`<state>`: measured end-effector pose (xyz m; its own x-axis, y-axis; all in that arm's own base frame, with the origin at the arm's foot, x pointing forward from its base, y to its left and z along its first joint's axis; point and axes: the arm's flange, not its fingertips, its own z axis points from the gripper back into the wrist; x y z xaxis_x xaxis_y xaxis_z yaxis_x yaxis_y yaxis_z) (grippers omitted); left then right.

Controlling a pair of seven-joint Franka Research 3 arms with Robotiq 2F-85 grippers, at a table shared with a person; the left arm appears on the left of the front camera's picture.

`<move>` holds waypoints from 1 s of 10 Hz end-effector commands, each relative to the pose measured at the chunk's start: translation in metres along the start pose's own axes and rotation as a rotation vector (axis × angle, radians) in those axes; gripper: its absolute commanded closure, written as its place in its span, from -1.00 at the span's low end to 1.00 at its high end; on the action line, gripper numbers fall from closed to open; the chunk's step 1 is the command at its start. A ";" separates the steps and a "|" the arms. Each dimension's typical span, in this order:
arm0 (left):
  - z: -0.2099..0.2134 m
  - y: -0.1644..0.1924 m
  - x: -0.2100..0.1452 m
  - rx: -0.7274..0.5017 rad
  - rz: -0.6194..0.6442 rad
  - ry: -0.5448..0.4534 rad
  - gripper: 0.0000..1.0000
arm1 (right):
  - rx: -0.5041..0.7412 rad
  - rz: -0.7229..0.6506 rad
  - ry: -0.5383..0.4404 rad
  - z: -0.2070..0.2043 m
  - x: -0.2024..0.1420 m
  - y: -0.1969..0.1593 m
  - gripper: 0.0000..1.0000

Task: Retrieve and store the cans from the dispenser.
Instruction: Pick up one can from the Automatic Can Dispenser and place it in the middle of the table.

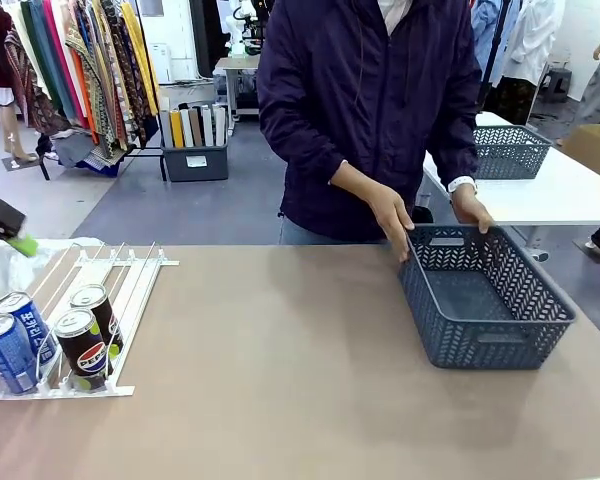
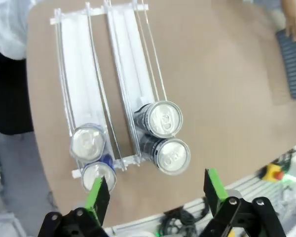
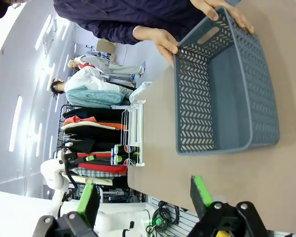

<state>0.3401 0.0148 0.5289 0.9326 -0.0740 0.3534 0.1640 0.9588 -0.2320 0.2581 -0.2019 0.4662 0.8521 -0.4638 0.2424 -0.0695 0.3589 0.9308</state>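
Hard to see: in its own wrist view the left end effector (image 2: 157, 186) hid part of the nearest blue can (image 2: 99, 174) behind 1 finger (image 2: 99, 195). In the front view the 9 o'clock edge cut it off, leaving 1 green pad (image 1: 22, 245).
Dispenser: the dispenser (image 1: 130, 285) lay at 8 o'clock on the tabletop (image 1: 280, 360), low end toward the robot.
Cans: 4 cans stood upright at that low end, 2 blue cans (image 1: 12, 350) in 1 lane and 2 black cans (image 1: 85, 345) in the next, each pair 1 behind the other.
Basket: the grey-blue basket (image 1: 450, 300) sat at 3 o'clock, its floor plain to view.
Person: both hands (image 1: 392, 215) held the basket's far rim.
Left end effector: hung above the cans looking down, fingers spread wide, gripping nothing.
Right end effector: the right end effector (image 3: 143, 187) had its fingers spread, apart from the basket, holding nothing.
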 end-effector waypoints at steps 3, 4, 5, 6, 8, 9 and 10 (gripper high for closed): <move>-0.039 -0.048 -0.019 0.113 -0.170 0.023 -1.00 | 0.010 0.016 -0.002 0.003 0.002 0.002 -1.00; -0.029 -0.054 -0.019 0.074 -0.166 0.045 -1.00 | 0.010 0.016 -0.002 0.003 0.002 0.002 -1.00; -0.035 -0.041 -0.004 0.110 -0.152 0.016 -1.00 | 0.010 0.016 -0.002 0.003 0.002 0.002 -1.00; -0.035 -0.041 -0.004 0.110 -0.152 0.016 -1.00 | 0.010 0.016 -0.002 0.003 0.002 0.002 -1.00; -0.035 -0.053 -0.006 0.091 -0.178 0.027 -1.00 | 0.010 0.016 -0.002 0.003 0.002 0.002 -1.00; -0.037 -0.057 -0.012 0.061 -0.157 0.050 -1.00 | 0.010 0.016 -0.002 0.003 0.002 0.002 -1.00; -0.041 -0.061 -0.018 0.067 -0.138 0.065 -1.00 | 0.010 0.016 -0.002 0.003 0.002 0.002 -1.00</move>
<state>0.3357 -0.0482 0.5050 0.9080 -0.2477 0.3378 0.2975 0.9491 -0.1036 0.2581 -0.2019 0.4662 0.8523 -0.4636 0.2423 -0.0692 0.3591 0.9307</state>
